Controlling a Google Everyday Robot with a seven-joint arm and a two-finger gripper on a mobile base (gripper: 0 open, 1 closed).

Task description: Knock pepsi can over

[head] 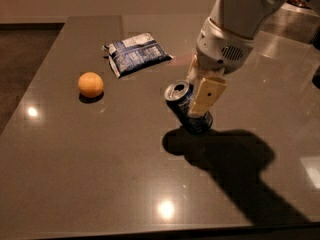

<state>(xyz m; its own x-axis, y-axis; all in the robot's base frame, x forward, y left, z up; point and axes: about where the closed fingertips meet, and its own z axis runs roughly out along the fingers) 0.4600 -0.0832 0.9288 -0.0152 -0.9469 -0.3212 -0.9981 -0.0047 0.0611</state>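
Observation:
The pepsi can (181,100) is dark blue with a silver top and sits near the middle of the table. It is tilted, with its top leaning left and its base low on the right. My gripper (194,101) comes down from the upper right and is shut on the pepsi can. One cream finger (207,95) lies across the can's front side, and the other is mostly hidden behind it. The white arm (235,19) rises toward the top right.
An orange ball (90,84) lies to the left on the dark glossy table (100,174). A blue-and-white snack bag (136,52) lies behind the can toward the back. The table's left edge borders dark floor. The arm's shadow falls to the can's right front.

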